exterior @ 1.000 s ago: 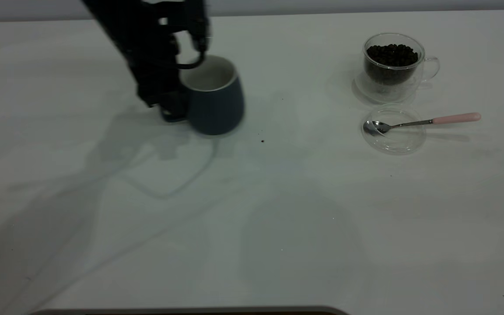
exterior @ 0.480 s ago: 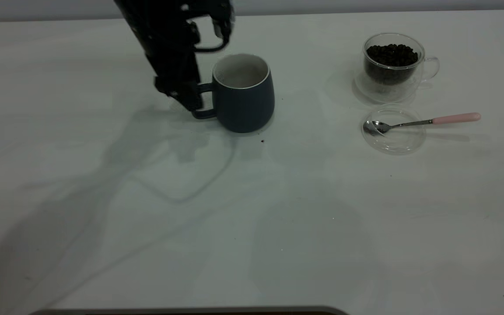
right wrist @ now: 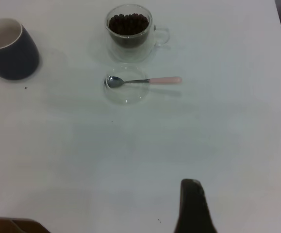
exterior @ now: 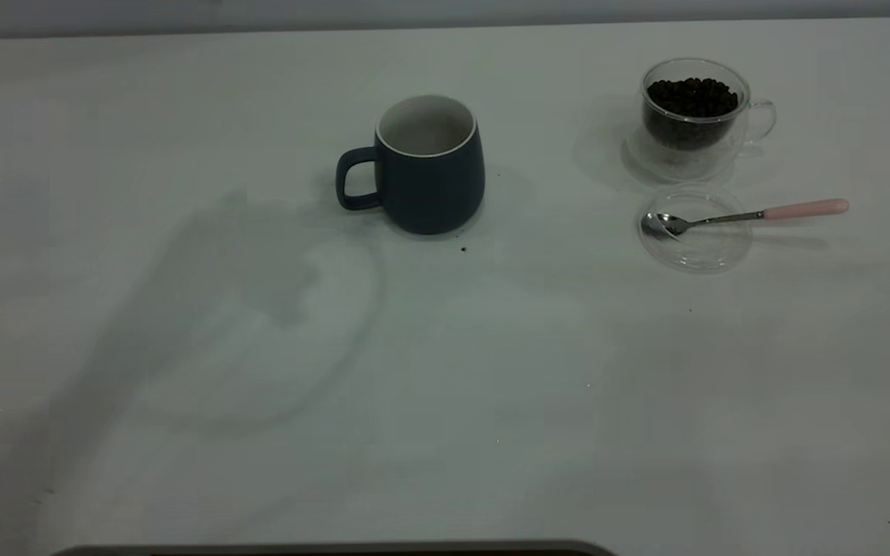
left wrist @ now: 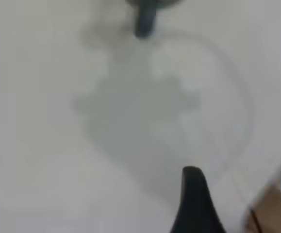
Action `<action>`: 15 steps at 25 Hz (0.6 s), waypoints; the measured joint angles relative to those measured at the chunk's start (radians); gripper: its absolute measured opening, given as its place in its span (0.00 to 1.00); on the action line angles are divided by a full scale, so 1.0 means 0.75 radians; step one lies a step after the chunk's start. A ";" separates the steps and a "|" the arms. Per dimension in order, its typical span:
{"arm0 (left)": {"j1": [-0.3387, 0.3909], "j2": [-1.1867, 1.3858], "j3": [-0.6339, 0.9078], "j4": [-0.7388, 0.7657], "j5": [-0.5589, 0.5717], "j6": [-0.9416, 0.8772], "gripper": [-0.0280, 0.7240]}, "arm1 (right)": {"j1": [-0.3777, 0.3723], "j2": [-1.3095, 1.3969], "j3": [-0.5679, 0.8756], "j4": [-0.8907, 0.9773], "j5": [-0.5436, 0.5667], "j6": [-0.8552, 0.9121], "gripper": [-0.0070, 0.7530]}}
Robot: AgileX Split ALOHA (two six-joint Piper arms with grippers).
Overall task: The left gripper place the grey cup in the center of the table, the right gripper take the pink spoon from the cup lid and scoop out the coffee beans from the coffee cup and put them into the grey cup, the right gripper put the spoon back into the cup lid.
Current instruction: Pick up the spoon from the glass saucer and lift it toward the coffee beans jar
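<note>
The grey cup stands upright near the middle of the table, handle toward the left, with nothing holding it. The coffee cup, full of coffee beans, stands at the far right. In front of it lies the cup lid, with the pink spoon resting across it, bowl in the lid. Neither arm shows in the exterior view. My left gripper hangs back from the cup's handle. My right gripper hovers well short of the spoon, lid and coffee cup.
A tiny dark speck lies just in front of the grey cup. The rim of something brown runs along part of the bottom of the exterior view. Wide bare tabletop lies between the grey cup and the lid.
The left gripper set the grey cup down near the centre, let go of its handle and drew back out of the exterior view. Spoon, lid and coffee cup have not moved.
</note>
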 joint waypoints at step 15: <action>0.000 -0.893 0.489 0.184 0.011 -0.752 0.79 | 0.000 0.000 0.000 0.000 0.000 0.000 0.74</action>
